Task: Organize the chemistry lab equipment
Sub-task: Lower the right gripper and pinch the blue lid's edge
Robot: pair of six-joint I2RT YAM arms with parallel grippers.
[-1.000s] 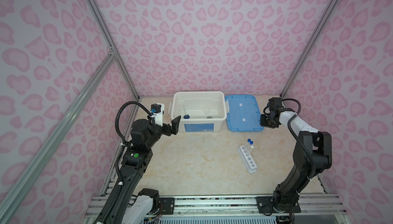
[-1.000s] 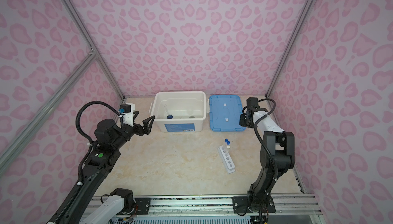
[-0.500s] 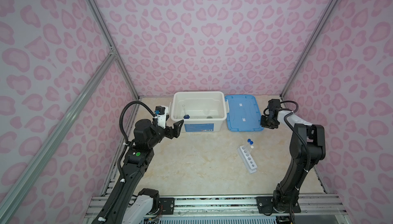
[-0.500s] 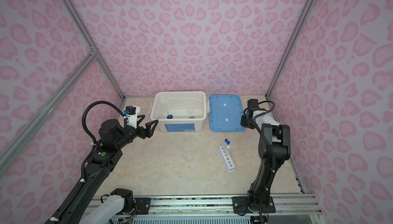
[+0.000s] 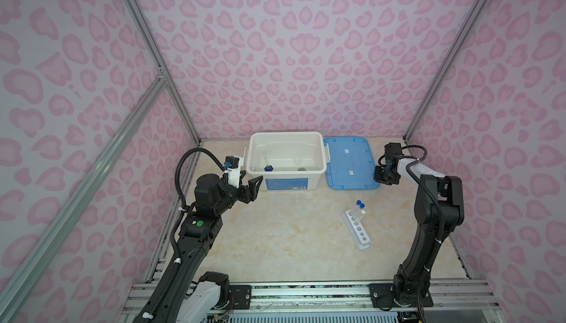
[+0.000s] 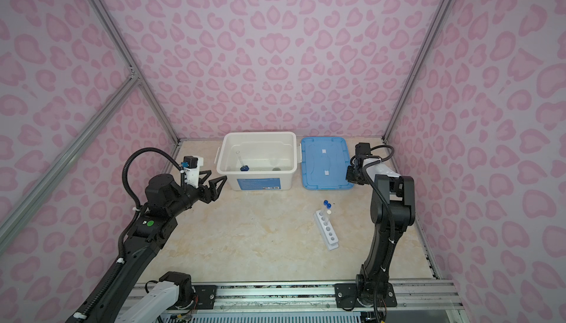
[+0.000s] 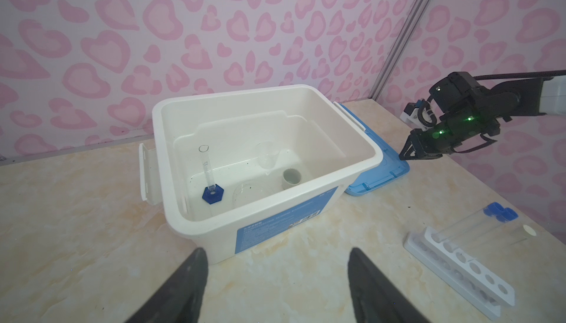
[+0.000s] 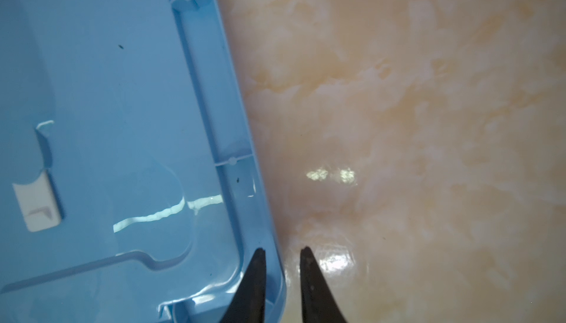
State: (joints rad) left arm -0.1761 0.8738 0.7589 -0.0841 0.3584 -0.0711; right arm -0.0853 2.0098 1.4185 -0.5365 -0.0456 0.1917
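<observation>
The marble-look table [image 5: 291, 245] is the biggest thing under me, with pink walls on three sides. At its back stands the white bin [image 5: 286, 134], open-topped, its long front facing me. The blue lid [image 5: 350, 162] lies flat on the table just beside the bin's right end.

My right gripper [image 8: 282, 249] sits low at the lid's near right corner. Its jaws stand a narrow slit apart astride the raised rim, one finger over the lid and the other over the table. A sliver of table shows between rim and outer finger, so nothing is clamped.

My left gripper [image 7: 275, 252] hovers spread wide and holding nothing, off the bin's front left corner above bare table. A broad bare stretch runs in front of the bin from there to the white rack [image 5: 361, 235]. The rack lies at a slant in front of the lid, well apart from bin, lid and both arms. A strip of table is free between the lid's right edge and the right wall.

Three capped test tubes [image 7: 465, 228] lean in the holes at the rack's far end, two blue-capped and one white; the nearer holes are empty.

Inside the bin:
- The blue-based cylinder [image 7: 209, 180] stands upright near the left wall.
- The clear round dish [image 7: 245, 192] lies on the floor by the front wall.
- A small clear beaker [image 7: 267, 157] stands toward the middle.
- The tiny white cup [image 7: 291, 178] is just beside the beaker.
</observation>
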